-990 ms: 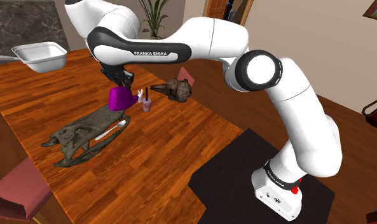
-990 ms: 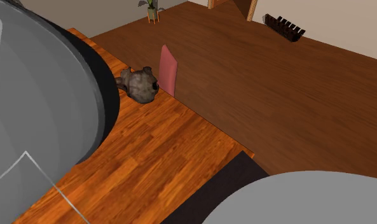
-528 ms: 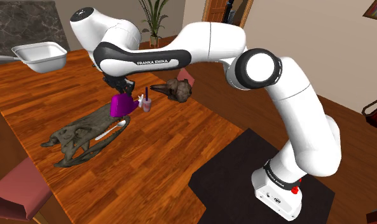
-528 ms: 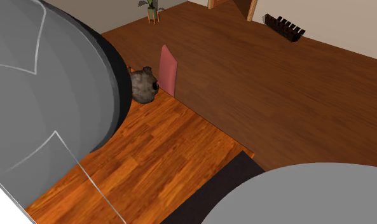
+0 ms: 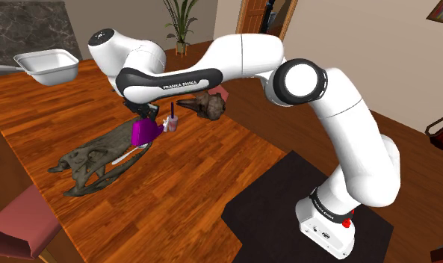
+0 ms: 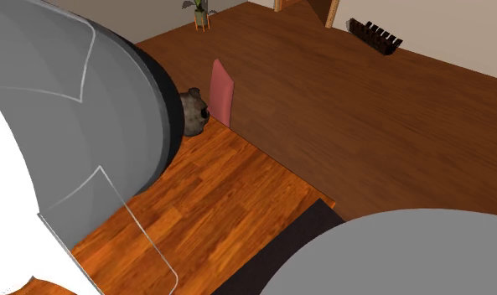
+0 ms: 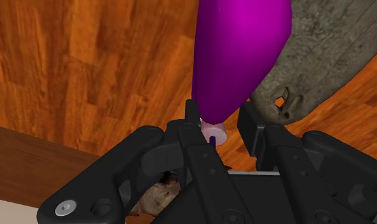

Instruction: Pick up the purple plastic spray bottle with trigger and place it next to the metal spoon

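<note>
Bottle: purple spray bottle, narrow neck end at the tool, body pointing away from it.
Tool: tool closed on the bottle's neck, one black finger pressed to each side.
Position: in the shoulder view the bottle hangs under the tool, over one end of a grey-brown sled-shaped object; contact between the two cannot be told.
Support: sled-shaped object lies on the wooden surface.
Adjacent: small cup with a straw just beside the bottle; brown mottled object beyond the cup.
Remote: white tub, well apart.
Base: stand on a black mat.
</note>
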You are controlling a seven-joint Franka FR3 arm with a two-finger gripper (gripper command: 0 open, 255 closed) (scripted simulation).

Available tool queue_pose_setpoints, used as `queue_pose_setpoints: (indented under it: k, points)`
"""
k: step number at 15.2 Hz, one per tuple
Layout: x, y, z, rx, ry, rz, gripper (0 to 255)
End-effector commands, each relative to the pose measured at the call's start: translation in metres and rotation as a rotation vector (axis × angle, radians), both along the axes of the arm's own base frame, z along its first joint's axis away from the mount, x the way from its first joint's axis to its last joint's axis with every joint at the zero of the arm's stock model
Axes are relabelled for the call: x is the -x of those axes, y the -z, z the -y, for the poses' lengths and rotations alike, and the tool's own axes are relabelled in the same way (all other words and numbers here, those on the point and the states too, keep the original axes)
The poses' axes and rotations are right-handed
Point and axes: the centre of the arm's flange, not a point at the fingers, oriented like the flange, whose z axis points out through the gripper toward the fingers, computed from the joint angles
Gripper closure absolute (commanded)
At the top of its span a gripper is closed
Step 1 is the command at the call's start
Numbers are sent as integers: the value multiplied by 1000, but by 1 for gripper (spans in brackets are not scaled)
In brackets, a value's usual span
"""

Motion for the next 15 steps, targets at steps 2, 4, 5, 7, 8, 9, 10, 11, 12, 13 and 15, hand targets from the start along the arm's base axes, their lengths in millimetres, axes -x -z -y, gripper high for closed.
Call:
queue_pose_setpoints:
  k: [2, 4, 5, 7, 8, 9, 10, 11, 12, 13, 15]
  points:
    - [0, 15, 0, 0, 0, 1, 255]
    - [0, 26, 0, 0, 0, 1, 255]
    - [0, 31, 0, 0, 0, 1, 255]
    - [0, 42, 0, 0, 0, 1, 255]
    - [0, 47, 0, 0, 0, 1, 255]
    - [0, 52, 0, 0, 0, 1, 255]
    - [0, 57, 0, 0, 0, 1, 255]
    - [0, 63, 0, 0, 0, 1, 255]
    - [0, 68, 0, 0, 0, 1, 255]
    - [0, 73, 0, 0, 0, 1, 255]
    - [0, 84, 0, 0, 0, 1, 255]
